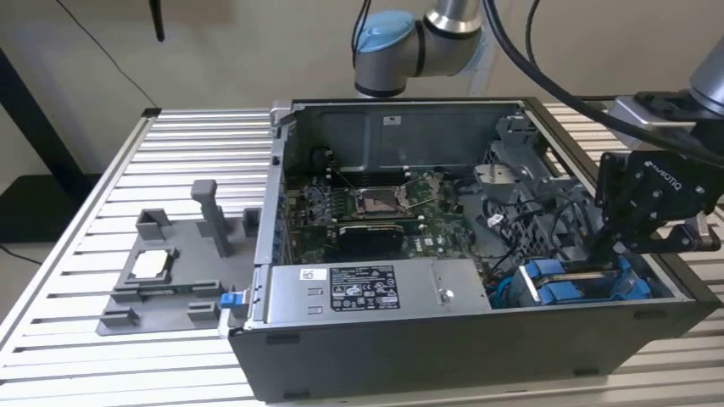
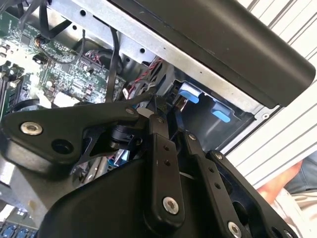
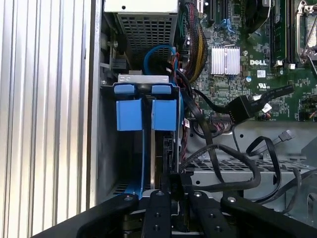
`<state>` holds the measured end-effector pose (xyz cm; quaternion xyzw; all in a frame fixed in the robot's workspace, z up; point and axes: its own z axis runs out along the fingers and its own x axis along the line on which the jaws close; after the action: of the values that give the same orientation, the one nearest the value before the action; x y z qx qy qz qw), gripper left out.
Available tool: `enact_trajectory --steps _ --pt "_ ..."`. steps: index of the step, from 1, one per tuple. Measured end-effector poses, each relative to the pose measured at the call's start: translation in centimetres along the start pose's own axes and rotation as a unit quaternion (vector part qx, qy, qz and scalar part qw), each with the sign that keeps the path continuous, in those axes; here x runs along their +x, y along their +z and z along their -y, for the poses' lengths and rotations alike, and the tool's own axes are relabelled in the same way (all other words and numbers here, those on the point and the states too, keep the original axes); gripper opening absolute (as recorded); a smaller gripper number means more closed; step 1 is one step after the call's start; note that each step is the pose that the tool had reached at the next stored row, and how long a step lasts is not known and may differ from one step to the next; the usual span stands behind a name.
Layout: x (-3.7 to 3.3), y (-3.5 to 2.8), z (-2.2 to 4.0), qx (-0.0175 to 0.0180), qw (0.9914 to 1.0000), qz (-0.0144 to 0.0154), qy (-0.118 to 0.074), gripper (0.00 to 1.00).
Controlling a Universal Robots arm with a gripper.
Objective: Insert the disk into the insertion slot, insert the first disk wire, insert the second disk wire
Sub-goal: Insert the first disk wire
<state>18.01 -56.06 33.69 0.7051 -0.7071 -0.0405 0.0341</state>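
Black pincer [image 3: 172, 186] pressed together, apparently on a black wire plug [image 3: 173, 177], beside blue-framed silver-grey disk [image 3: 133, 115] seated in dark grey metal slot [image 3: 106, 153]; loose black cables [image 3: 237, 166] crowd alongside.

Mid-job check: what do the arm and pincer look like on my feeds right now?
The arm is silver-grey tubing with a pale blue joint cap; black cables loop alongside it. The pincer is matte black, boxy, with white lettering on its side. In the second wrist view its flat black link bars carry silver pins.

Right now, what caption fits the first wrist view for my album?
Pincer close to the blue-framed disk seated in the insertion slot, black cables alongside.
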Motion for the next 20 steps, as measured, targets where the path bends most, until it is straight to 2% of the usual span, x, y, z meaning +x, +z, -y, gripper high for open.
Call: enact_trajectory --steps 6,12,14,15,17,20 --pt "0.01 0.42 0.04 0.0000 0.99999 0.0001 0.003 0.19" --pt "0.03 0.46 0.05 0.0000 0.99999 0.0006 0.003 0.19" --pt "0.04 0.49 0.05 0.0000 0.99999 0.0007 0.003 0.21" --pt "0.05 0.47 0.05 0.0000 0.99999 0.0005 0.003 0.27" --pt "0.05 0.04 0.00 0.0000 0.99999 0.0004 0.003 0.27" --pt "0.04 -1.01 -0.11 0.0000 0.99999 0.0004 0.003 0.27"
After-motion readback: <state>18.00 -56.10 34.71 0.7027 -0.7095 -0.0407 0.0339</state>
